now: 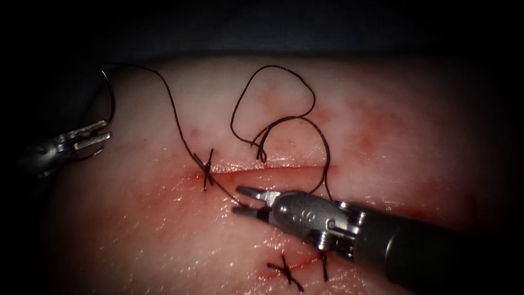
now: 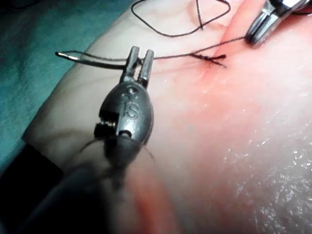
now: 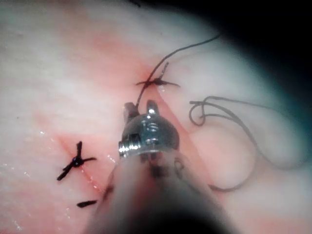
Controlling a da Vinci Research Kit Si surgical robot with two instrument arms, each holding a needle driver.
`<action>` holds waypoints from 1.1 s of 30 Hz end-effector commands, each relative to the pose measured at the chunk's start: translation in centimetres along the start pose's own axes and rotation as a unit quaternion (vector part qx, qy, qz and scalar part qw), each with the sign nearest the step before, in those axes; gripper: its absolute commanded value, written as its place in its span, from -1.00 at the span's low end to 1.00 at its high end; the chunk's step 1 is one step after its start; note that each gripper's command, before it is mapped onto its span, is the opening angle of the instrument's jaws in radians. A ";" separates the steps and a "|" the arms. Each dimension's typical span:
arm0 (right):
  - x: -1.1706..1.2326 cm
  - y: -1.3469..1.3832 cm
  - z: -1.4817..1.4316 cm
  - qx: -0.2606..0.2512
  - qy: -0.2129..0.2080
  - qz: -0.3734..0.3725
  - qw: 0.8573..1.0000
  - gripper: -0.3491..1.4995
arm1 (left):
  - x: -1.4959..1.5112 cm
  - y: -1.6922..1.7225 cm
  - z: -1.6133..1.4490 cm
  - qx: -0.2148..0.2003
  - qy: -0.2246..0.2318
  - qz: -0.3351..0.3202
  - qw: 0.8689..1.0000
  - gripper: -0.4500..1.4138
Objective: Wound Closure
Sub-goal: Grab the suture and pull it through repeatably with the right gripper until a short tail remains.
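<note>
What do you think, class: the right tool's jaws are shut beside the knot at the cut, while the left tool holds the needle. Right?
Not quite. The endoscope view shows the right tool with its jaws open, not shut. The rest holds: it sits beside the knot at the cut, and the left tool holds the needle, outside the tissue.

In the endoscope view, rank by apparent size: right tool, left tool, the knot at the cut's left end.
1. Right tool, nearest the camera, which inflates it.
2. Left tool, partly in shadow.
3. Knot.
</note>
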 end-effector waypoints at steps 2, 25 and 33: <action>0.13 -0.06 -0.04 -0.004 -0.002 0.005 1.000 -1.00 | -0.08 -0.04 0.15 0.001 0.003 0.000 1.000 -1.00; 0.44 -1.64 -0.46 0.087 0.057 -0.014 0.994 -0.27 | -0.21 -0.14 0.19 0.003 -0.002 -0.003 1.000 -1.00; 0.69 -0.93 -0.81 0.057 0.145 -0.115 0.981 0.83 | -0.22 -0.17 0.15 0.004 -0.005 -0.003 1.000 -1.00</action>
